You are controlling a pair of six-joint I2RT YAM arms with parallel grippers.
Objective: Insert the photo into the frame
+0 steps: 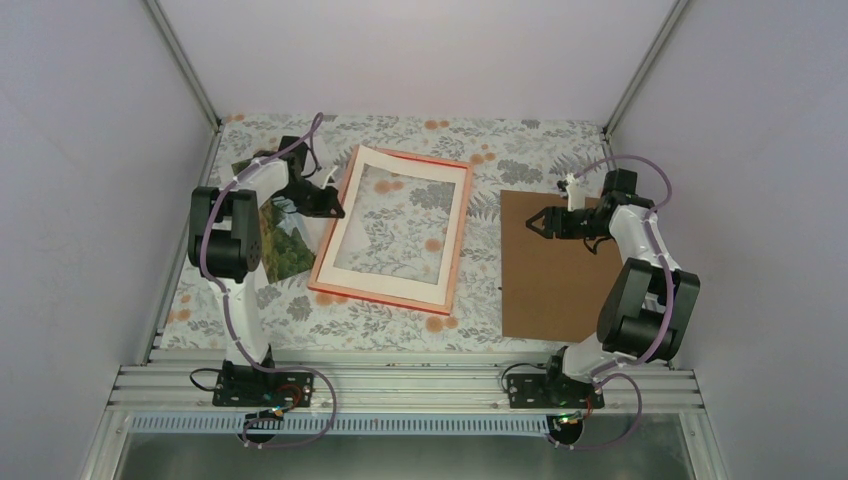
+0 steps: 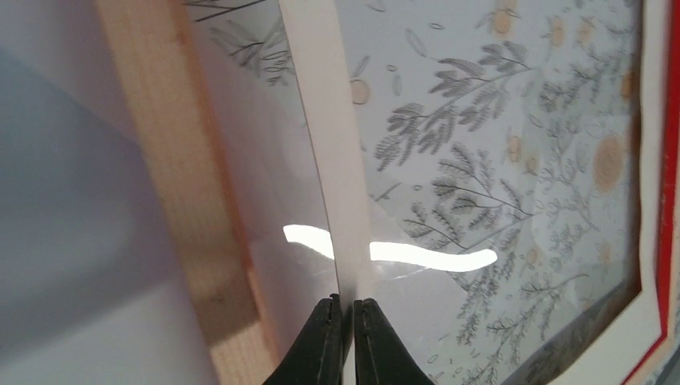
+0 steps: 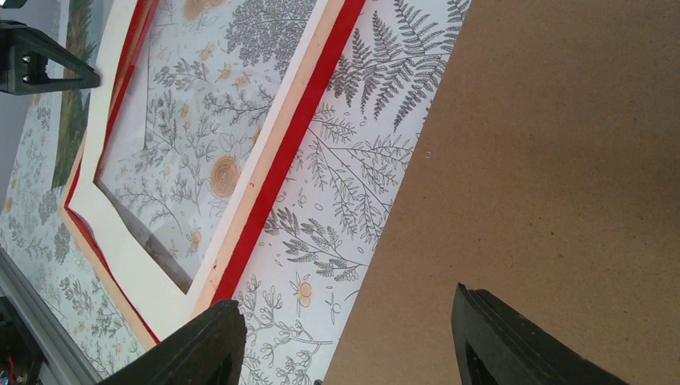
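The frame (image 1: 375, 297) lies back up in the middle of the table, its edge red in the right wrist view (image 3: 273, 184). A white mat (image 1: 345, 235) sits in it over the clear pane. My left gripper (image 1: 335, 205) is shut on the mat's thin left edge (image 2: 329, 144); the jaws (image 2: 346, 309) pinch it, and that side looks raised off the frame's pale back strip (image 2: 172, 160). The photo (image 1: 288, 245) lies picture up on the table left of the frame, partly under my left arm. My right gripper (image 1: 533, 222) is open and empty (image 3: 346, 301).
A brown backing board (image 1: 550, 270) lies flat right of the frame, under my right gripper, which hovers over its left edge (image 3: 545, 160). White walls enclose the table on three sides. A metal rail runs along the near edge.
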